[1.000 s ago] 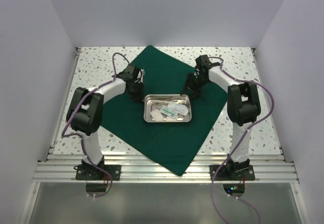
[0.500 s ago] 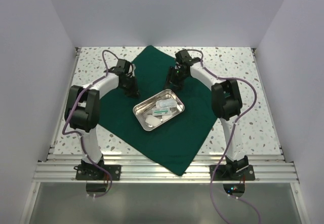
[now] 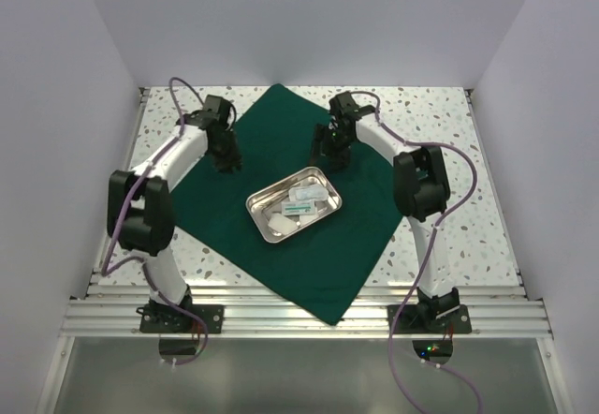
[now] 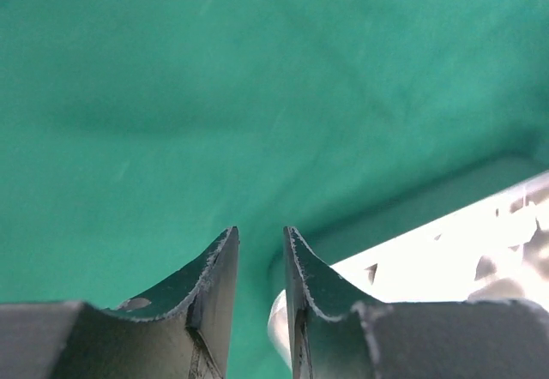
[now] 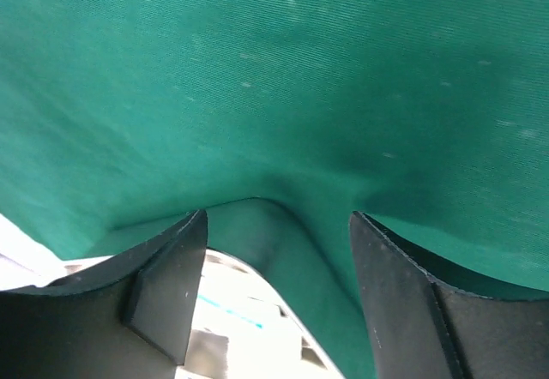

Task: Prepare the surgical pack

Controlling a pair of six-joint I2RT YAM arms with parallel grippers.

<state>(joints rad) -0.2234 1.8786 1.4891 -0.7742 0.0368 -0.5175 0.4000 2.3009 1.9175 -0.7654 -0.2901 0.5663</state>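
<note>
We judge the job to be at an early stage. The surgical pack (image 3: 314, 269), a dark green drape, lies spread flat as a diamond on the bench (image 3: 440, 124), its near corner reaching over the front rail. The steel tray (image 3: 281, 184) sits askew around its middle with some white packets (image 3: 298, 210) inside. No corner of the cloth is folded over yet, so as we see it the whole wrapping remains to be done.

The left claw (image 4: 261, 235) hangs over the drape just left of the tray, its jaws only narrowly parted and nothing between them. The right claw (image 5: 279, 216) is by the tray's far corner, jaws spread wide and likewise empty.

Much is hard to read. Both wrist views show the tray as a washed-out glare at the bottom edge, and we cannot tell what the packets are from above. Nor can we tell whether the right claw's tips touch the cloth — the overhead view is too small for that.
</note>
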